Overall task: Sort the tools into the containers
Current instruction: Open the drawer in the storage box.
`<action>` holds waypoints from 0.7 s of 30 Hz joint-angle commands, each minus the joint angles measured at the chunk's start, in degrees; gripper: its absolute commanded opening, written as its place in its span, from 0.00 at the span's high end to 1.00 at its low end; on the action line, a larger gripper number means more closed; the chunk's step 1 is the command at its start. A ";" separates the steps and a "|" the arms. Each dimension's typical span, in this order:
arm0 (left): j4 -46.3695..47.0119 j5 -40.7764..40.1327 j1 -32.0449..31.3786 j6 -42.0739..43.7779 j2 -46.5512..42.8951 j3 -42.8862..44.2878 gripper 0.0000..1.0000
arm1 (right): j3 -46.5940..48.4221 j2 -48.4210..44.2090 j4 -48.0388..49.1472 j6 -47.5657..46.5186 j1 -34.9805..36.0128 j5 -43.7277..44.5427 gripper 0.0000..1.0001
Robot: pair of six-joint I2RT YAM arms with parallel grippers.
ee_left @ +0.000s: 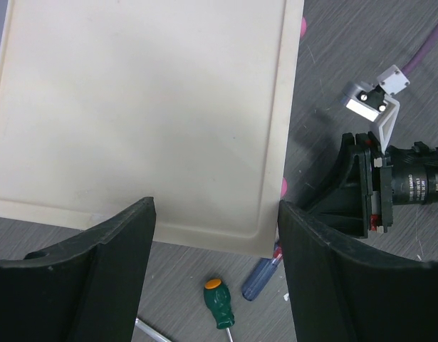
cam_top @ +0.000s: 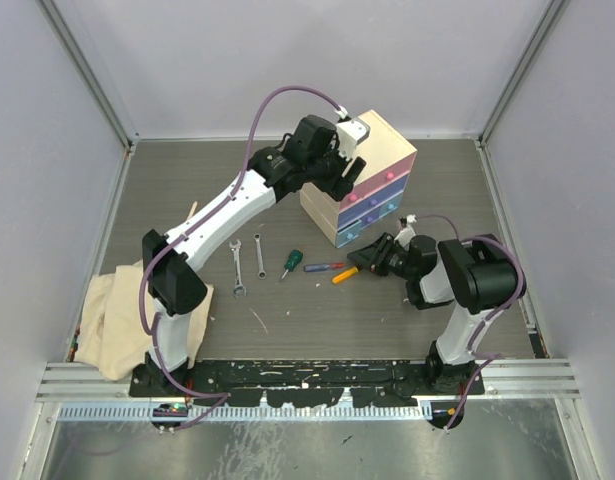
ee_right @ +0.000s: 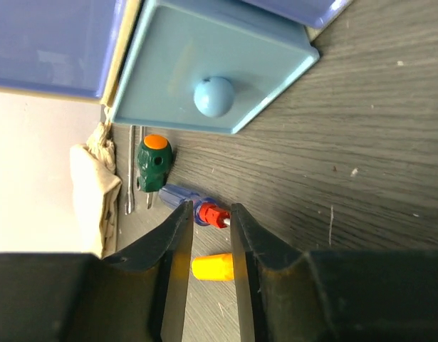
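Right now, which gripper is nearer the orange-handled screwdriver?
Right. The right gripper has the orange-handled screwdriver between its fingers; the left gripper hangs over the cream chest, farther back.

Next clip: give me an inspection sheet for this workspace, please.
Surface: dark wood-grain table, lightly scuffed.
Job's things: cream chest with pink, purple and blue drawers. The two wrenches, green screwdriver, blue-and-red screwdriver and orange-handled piece all lie on the table.
Clutter: beige cloth at the left edge; thin wooden stick by the left arm.
Grippers: left gripper open over the chest top; right gripper low, jaws narrow around the orange-handled piece, grip unclear.
Cables: purple cable looped above the left arm, clear of the tools.
Surroundings: pale walls, metal frame posts; nothing else seen.
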 commanded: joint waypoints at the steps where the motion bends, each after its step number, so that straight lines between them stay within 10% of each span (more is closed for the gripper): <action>1: -0.94 -3.68 1.47 1.00 0.67 0.48 0.30 | 0.52 -8.36 -4.40 -7.18 -0.01 4.65 0.65; 11: -0.96 -2.35 1.48 0.47 0.37 0.76 0.30 | 2.36 -20.53 -17.08 -20.97 4.19 22.73 0.58; 21: 0.27 -1.76 1.47 0.06 -1.12 -1.86 0.30 | 2.47 -23.62 -20.97 -6.87 5.37 27.66 0.42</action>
